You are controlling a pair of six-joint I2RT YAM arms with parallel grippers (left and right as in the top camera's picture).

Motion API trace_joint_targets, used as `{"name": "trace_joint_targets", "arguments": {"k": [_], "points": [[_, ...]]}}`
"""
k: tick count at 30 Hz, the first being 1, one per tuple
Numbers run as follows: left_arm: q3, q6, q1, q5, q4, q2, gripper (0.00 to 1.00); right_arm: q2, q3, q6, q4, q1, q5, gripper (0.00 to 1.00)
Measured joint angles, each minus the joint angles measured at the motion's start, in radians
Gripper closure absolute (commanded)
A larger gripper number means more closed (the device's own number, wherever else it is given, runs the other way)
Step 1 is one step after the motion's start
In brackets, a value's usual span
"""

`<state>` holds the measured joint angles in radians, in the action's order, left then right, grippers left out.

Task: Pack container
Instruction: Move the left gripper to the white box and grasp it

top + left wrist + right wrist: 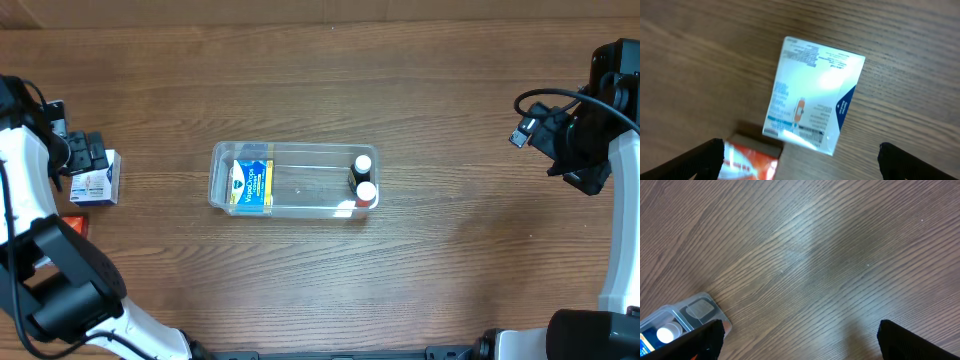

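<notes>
The clear plastic container (292, 180) sits mid-table. It holds a blue and yellow box (252, 184) at its left end and two small white-capped bottles (363, 178) at its right end. A white and blue cardboard box (97, 178) lies on the table at far left, and an orange box (74, 224) lies just below it. My left gripper (82, 153) hovers open above these; in the left wrist view the white box (815, 95) and the orange box (750, 162) lie below the open fingers (800, 160). My right gripper (585, 165) is open and empty at far right.
The wooden table (450, 100) spreads around the container. In the right wrist view a corner of the container (695, 312) shows at lower left, with bare wood between the open fingers (800, 340).
</notes>
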<state>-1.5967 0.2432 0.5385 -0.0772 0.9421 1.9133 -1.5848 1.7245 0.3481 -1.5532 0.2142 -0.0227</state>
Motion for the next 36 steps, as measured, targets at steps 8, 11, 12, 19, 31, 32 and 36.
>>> {"name": "trace_joint_targets", "arguments": {"k": [8,11,12,19,31,32,36], "points": [[0.000,0.109,0.000,0.030,-0.058,0.079,0.00,0.000,0.000,-0.008,0.008,0.000,0.000,0.00],[0.000,0.135,0.000,0.037,-0.068,0.116,0.00,0.000,0.000,-0.009,0.008,0.000,0.000,0.00],[0.000,0.146,0.000,0.037,-0.071,0.130,0.00,0.000,0.000,-0.009,0.008,0.000,0.000,0.00],[0.000,0.170,0.000,0.041,-0.098,0.213,0.00,0.000,0.000,-0.015,0.015,0.000,0.000,0.00],[0.000,0.158,0.000,0.053,-0.113,0.252,0.24,0.000,0.000,-0.030,0.015,0.000,0.000,0.01],[0.000,0.150,0.000,0.054,-0.112,0.252,0.26,0.000,0.000,-0.031,0.016,0.000,0.000,0.00],[-0.016,0.129,-0.002,0.060,-0.089,0.252,0.37,0.000,0.000,-0.031,0.015,0.000,0.000,0.00]]}}
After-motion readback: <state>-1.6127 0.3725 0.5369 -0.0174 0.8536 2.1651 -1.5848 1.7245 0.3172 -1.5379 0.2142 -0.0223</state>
